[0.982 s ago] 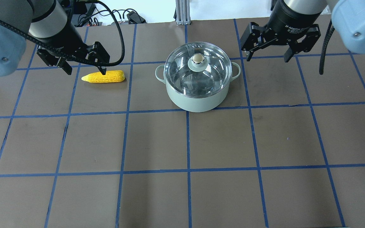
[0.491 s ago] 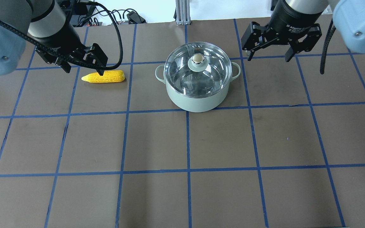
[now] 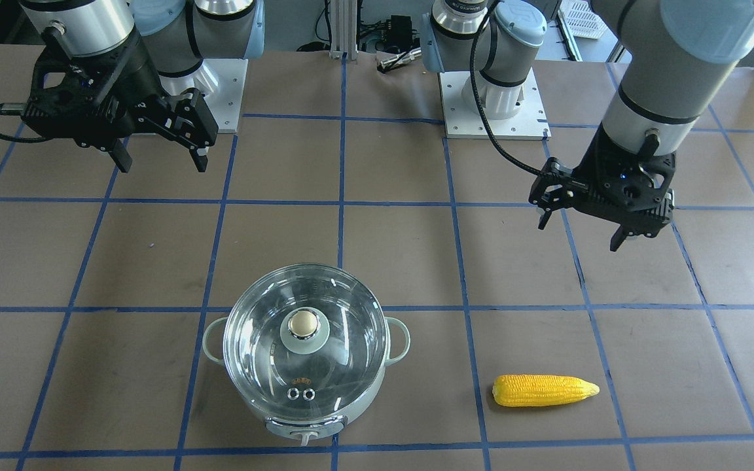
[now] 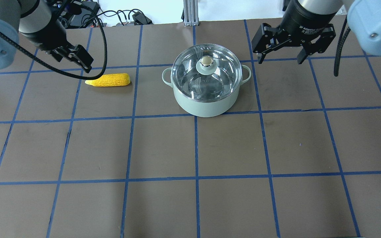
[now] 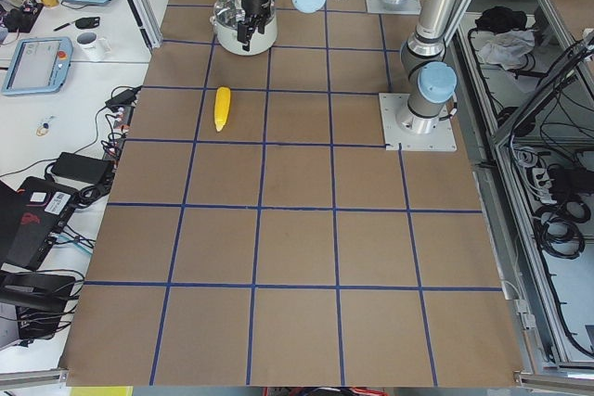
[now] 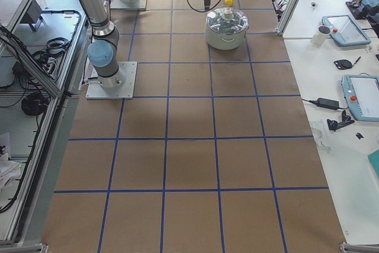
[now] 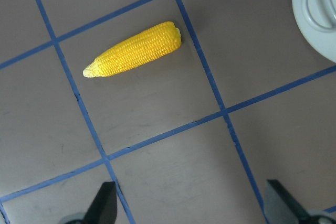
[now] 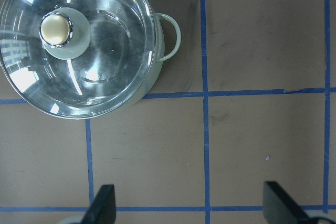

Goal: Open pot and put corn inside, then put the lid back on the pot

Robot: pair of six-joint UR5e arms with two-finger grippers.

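"2F Adaptive", white print, on the right gripper (image 4: 279,61) body, remainder hidden

Glossy glass lid (image 4: 206,72) w/ cream knob, bumpy corn (image 4: 108,80).

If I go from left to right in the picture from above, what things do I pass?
left gripper → corn → pot with its lid on top → right gripper
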